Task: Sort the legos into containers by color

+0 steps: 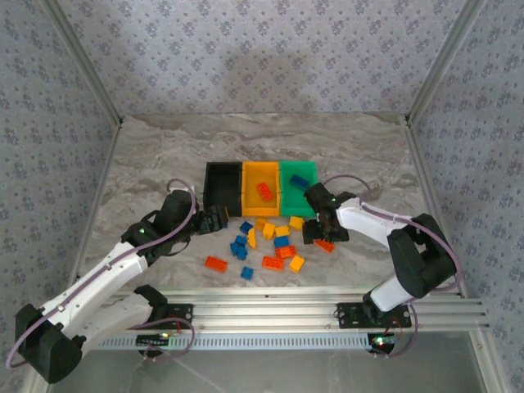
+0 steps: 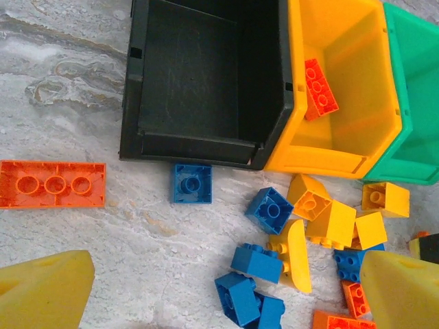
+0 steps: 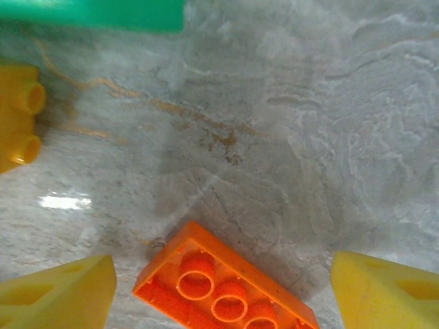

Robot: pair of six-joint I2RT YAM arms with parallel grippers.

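Under the right claw, whose yellow fingers stand wide apart, a small red-orange plastic studded brick lies slanted on the grey marbled counter, near the green plastic bin. Squeezed at its corners, it may spin and slip out. The left claw is apart too.

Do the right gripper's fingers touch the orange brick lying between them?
Apart. In the right wrist view, bare table shows between the orange brick and each finger of the right gripper.

Open tabletop lies behind the bins; loose bricks crowd their front, perhaps touching.
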